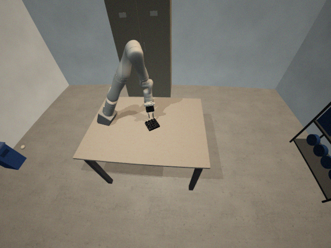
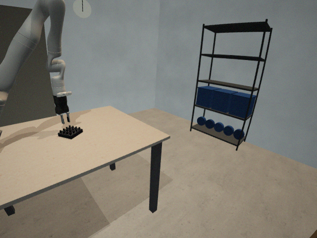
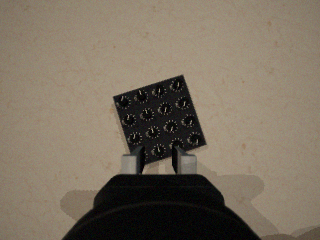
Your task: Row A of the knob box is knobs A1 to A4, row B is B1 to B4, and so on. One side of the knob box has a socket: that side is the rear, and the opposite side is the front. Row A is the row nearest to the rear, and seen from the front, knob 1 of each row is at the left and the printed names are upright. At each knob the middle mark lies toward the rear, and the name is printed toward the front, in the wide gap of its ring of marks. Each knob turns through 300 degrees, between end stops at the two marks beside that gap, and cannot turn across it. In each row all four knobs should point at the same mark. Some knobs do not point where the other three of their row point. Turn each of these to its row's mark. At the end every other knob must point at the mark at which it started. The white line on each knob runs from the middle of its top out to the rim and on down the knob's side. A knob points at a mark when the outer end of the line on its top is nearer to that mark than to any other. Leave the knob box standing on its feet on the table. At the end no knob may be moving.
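The black knob box (image 1: 152,124) (image 2: 72,132) (image 3: 159,118) stands flat on the table (image 1: 174,144) (image 2: 102,138), turned askew, with four rows of small black knobs with white lines. My gripper (image 1: 149,116) (image 2: 65,120) (image 3: 158,155) hangs a little above the box, over the knob row at the edge nearest the wrist camera. Its fingers are open and empty, with a knob (image 3: 158,149) showing between them from above. The knob names and the socket side are too small to read.
The arm's base (image 1: 106,118) stands at the table's back left. A tall cabinet (image 1: 144,40) stands behind the table. A shelf rack (image 2: 230,84) with blue boxes and discs stands far right.
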`<state>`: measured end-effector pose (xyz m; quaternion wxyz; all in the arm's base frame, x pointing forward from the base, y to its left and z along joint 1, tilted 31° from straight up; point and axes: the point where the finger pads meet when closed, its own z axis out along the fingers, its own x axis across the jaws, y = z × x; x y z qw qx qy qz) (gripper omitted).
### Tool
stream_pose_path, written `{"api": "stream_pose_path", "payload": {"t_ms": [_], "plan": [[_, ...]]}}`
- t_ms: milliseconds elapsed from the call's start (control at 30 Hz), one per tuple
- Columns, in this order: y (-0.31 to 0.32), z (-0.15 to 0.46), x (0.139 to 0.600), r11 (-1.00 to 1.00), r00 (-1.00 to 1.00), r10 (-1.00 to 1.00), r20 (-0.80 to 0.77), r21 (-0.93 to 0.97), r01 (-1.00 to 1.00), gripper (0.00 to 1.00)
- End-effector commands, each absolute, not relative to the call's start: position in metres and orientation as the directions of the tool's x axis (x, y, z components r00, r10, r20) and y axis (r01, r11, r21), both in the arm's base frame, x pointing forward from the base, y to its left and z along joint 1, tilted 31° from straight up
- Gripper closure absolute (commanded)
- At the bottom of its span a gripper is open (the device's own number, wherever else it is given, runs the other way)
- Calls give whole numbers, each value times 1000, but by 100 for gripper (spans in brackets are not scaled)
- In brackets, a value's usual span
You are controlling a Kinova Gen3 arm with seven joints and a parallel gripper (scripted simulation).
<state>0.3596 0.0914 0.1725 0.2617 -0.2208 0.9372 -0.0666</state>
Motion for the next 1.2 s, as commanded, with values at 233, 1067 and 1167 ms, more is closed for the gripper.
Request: {"api": "stream_pose_path", "payload": {"t_ms": [233,1067,1167], "plan": [[92,174,359,894,-765,-449,-462,-241,-379,0],[92,201,343,894,-765,-449,-462,-240,-379,0],[92,203,342,894,-765,-449,-462,-240,-379,0]]}}
